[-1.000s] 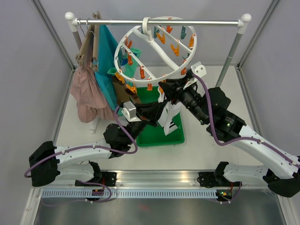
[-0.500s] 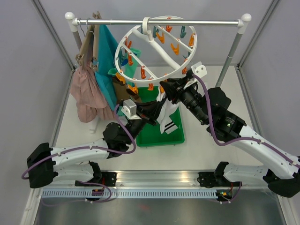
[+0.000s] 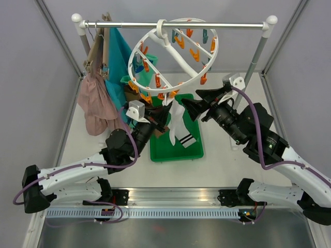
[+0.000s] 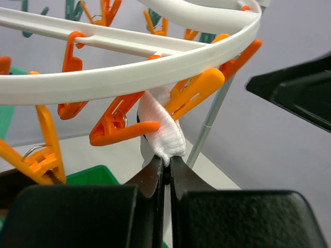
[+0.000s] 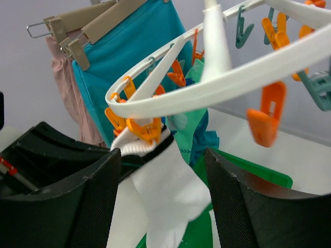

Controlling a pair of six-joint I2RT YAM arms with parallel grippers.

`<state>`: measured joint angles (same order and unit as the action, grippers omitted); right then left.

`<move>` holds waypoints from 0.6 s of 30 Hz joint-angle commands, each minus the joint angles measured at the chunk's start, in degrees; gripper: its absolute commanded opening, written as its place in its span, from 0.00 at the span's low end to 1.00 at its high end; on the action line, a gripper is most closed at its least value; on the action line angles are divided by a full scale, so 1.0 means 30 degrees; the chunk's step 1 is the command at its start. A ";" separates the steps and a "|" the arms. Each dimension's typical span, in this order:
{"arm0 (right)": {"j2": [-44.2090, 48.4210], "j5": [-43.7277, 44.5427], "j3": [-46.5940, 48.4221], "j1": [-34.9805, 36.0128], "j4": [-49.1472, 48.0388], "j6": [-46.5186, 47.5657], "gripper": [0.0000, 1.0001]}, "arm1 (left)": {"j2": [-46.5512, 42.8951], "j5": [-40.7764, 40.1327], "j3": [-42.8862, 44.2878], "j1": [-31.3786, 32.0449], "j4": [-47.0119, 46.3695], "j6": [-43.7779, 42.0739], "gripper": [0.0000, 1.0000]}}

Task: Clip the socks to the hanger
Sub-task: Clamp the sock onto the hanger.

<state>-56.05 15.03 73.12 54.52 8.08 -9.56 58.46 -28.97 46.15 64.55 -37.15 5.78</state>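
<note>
Hanger (image 3: 178, 60) hung by its hook on the rail (image 3: 232, 24), ring tilted, the rim toward the arms lower. White sock (image 3: 175, 123) hung from an orange peg (image 4: 199, 88) on that lower rim: cuff up in the peg, rest dangling below the hanger over the green tray (image 3: 165, 153). In the left wrist view two separate orange pegs sat either side of the ribbed cuff. L gripper (image 4: 166, 163) was just under that peg, jaws drawn together to a thin slit w/ the cuff's lower edge running into it, so it read as pinched on the white sock right below the hanger rim. R gripper (image 3: 190, 99) sat just beside the same stretch of rim, on the side away from the L gripper. It was apart from sock and peg. Its fingers (image 5: 93, 206) were spread wide w/ nothing between them, and the sock and rim showed through the gap. A white bit w/ dark stripes showed on the tray under the hanger; couldn't tell if it was the same sock's end or a second one. Mint-teal sock (image 5: 186, 121) hung from the hanger further round the rim, on the L arm's side. Other pegs on the ring, orange and teal, looked unloaded as far as visible, except an orange one on the L side with a brown item hanging from it. Teal garment (image 3: 118, 57), pink garment (image 3: 95, 106) and tan hangers (image 3: 100, 49) hung on the same rail, to the L side of the hanger.
</note>
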 commanded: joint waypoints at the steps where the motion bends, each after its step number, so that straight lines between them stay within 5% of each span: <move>1: 0.1425 0.0936 -0.1019 0.0019 0.1262 -0.0943 0.72 | -0.0967 -0.2203 0.1431 -0.0073 0.3699 0.0856 0.02; 10: 0.1840 0.2897 -0.3688 0.0019 0.2991 -0.1616 0.71 | -0.2697 -0.4872 0.2575 -0.0073 0.8804 0.1207 0.02; 18: -0.1348 0.3632 -0.5504 0.0019 0.3021 -0.2495 0.71 | -0.3694 -0.7652 0.3980 -0.0073 1.3280 0.1003 0.02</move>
<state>-57.54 23.29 57.82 54.52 16.58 -15.16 48.53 -45.89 54.83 64.58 -4.45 7.84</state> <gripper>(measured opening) 0.709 0.043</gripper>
